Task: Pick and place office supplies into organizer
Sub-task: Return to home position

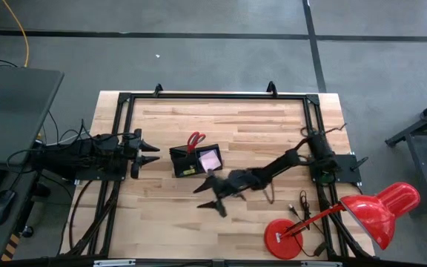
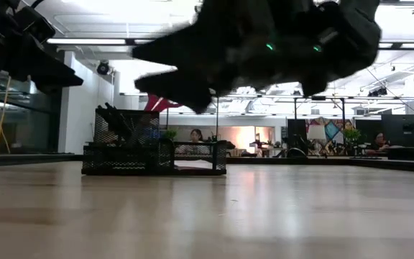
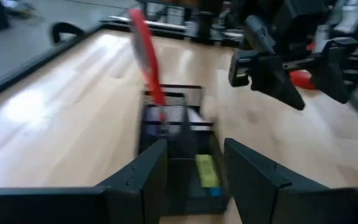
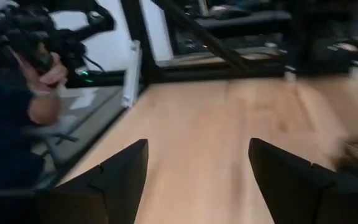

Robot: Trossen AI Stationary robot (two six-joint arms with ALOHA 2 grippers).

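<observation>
Centrally on the wooden table [image 1: 273,133] sits the black mesh organizer [image 1: 193,160], well apart from the red desk lamp [image 1: 382,209] at the table's near right corner. The red-handled scissors [image 1: 196,140] stand in the organizer with their handles sticking up and leaning over its far edge. A pink sticky-note pad [image 1: 209,159] lies flat in the compartment on the right arm's side. In the low view, thin black pens [image 2: 117,116] rise at a slant from the taller compartment. A small yellow-green item [image 3: 207,171] lies in the compartment nearest the left arm; it is too blurred to tell whether it carries any print. The right gripper [image 1: 207,199] hovers above the table just on the near side of the organizer, its fingers spread wide and holding nothing. The left gripper [image 1: 154,153] waits at the table's left side, pointing at the organizer, its fingers also parted and empty. Beyond the table's edge, the right wrist view catches a person's hand [image 4: 45,84] and a dark blue sleeve [image 4: 5,130].
</observation>
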